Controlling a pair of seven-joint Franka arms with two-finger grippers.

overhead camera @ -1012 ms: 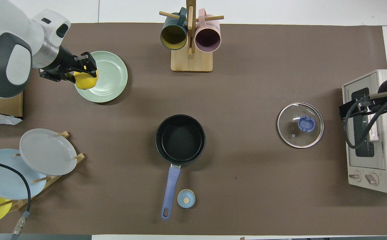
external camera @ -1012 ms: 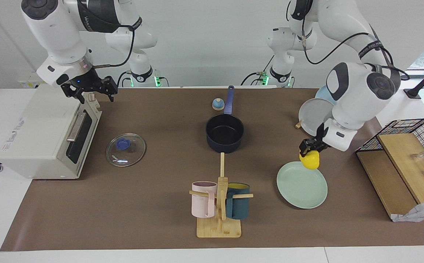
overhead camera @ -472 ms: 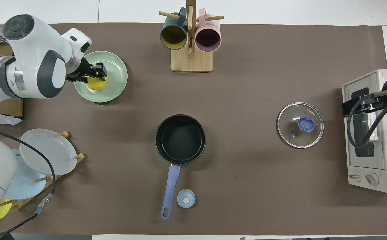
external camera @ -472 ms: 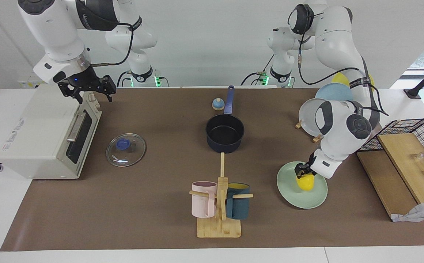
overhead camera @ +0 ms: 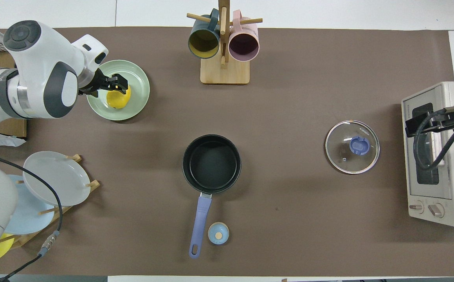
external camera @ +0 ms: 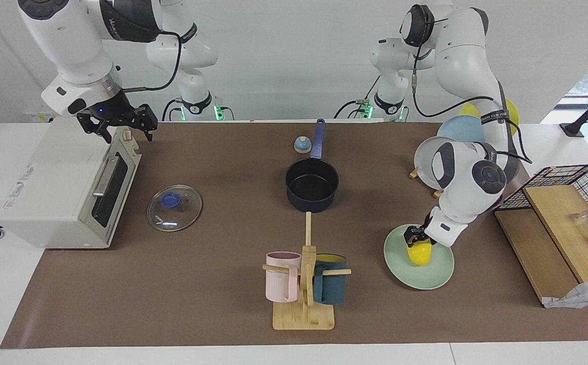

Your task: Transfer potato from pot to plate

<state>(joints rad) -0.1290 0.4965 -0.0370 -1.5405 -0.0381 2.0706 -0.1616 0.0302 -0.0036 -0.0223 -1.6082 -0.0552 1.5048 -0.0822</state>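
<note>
The yellow potato (external camera: pixel 419 254) (overhead camera: pixel 117 98) rests on the pale mint-green plate (external camera: pixel 426 276) (overhead camera: pixel 137 102) toward the left arm's end of the table. My left gripper (external camera: pixel 415 236) (overhead camera: pixel 115 84) is low over the plate, right at the top of the potato. The dark navy pot (external camera: pixel 311 185) (overhead camera: pixel 211 164) stands empty at mid-table with its long blue handle pointing to the robots. My right gripper (external camera: pixel 121 133) (overhead camera: pixel 407 127) waits open and empty over the toaster oven.
A toaster oven (external camera: pixel 61 182) stands at the right arm's end, with a glass lid (external camera: pixel 174 208) beside it. A mug rack (external camera: pixel 304 284) stands farther from the robots than the pot. A plate rack (external camera: pixel 433 162) and a wire basket (external camera: pixel 567 203) are near the mint plate.
My left gripper came down from above the plate's edge and set the potato onto the plate. The right gripper drifted slightly over the oven.
</note>
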